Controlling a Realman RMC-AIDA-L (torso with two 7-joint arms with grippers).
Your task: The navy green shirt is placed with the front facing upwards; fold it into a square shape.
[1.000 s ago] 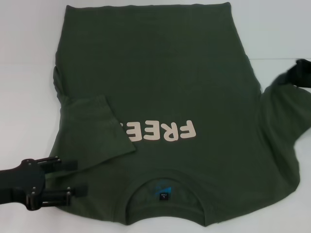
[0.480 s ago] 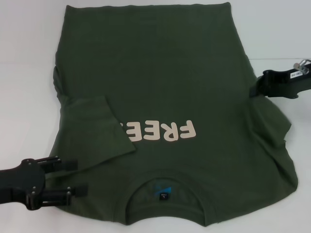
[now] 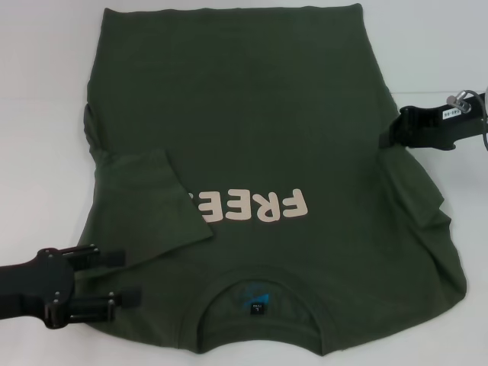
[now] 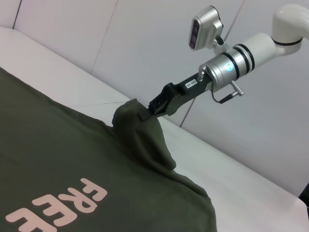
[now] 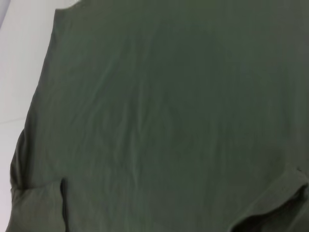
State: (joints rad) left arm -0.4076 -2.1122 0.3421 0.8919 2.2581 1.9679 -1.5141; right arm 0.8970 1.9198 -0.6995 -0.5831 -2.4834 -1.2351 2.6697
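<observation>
The navy green shirt (image 3: 252,99) lies spread on the white table, collar (image 3: 258,305) nearest me and the pale "FREE" lettering (image 3: 263,206) facing up. One sleeve (image 3: 145,198) is folded in over the chest and hides the end of the lettering. My right gripper (image 3: 383,141) is shut on the other sleeve (image 3: 415,191) and holds it raised over the shirt's right side; the left wrist view shows that pinch, with the right gripper (image 4: 147,112) holding a peak of cloth (image 4: 140,130). At the shirt's near left shoulder my left gripper (image 3: 130,278) is open. The right wrist view shows mostly green cloth (image 5: 169,121).
White table (image 3: 46,91) shows bare to the left and right of the shirt. A pale wall (image 4: 145,43) rises behind the table's far side in the left wrist view.
My right gripper has come in from the right edge toward the shirt's body, drawing the sleeve inward with it. The left gripper has not moved.
</observation>
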